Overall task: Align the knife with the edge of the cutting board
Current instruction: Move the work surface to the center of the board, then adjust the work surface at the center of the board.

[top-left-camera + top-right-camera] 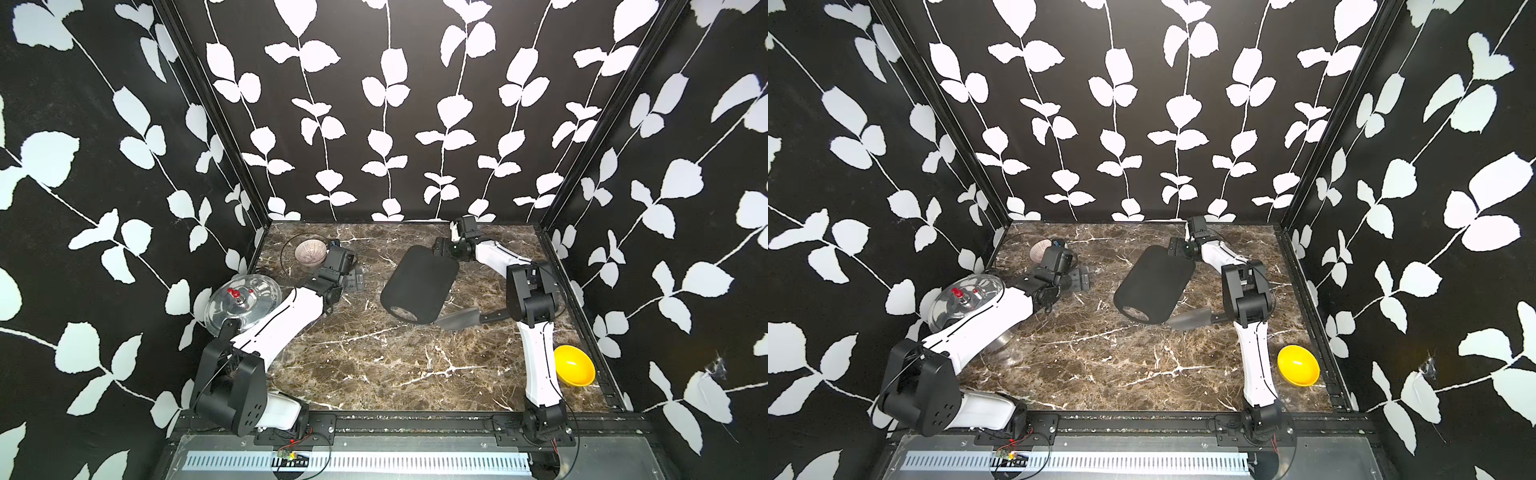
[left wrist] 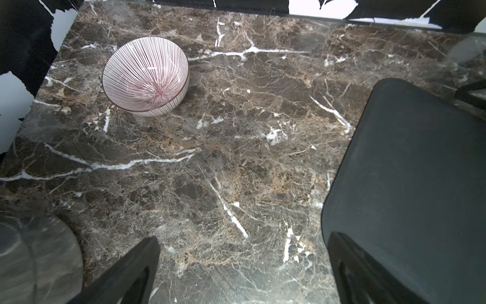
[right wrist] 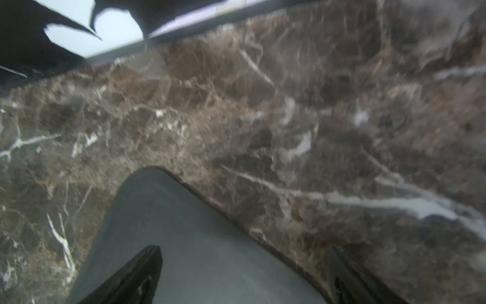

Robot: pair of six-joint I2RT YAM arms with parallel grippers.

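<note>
Both gaping (empty), left hand (image 2: pixel 243 240) near bowl (image 1: pixel 311 251), right hand (image 3: pixel 244 250) over cutting board (image 1: pixel 419 286)

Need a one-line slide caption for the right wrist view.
Open right gripper above a rounded corner of the black cutting board on the marbled table, picture slightly blurred.

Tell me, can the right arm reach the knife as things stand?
Probably yes, but awkwardly. The right gripper is open over the cutting board's far corner, while the knife lies at the near end, its handle close beside this arm's own elbow. Nothing else blocks it.
</note>
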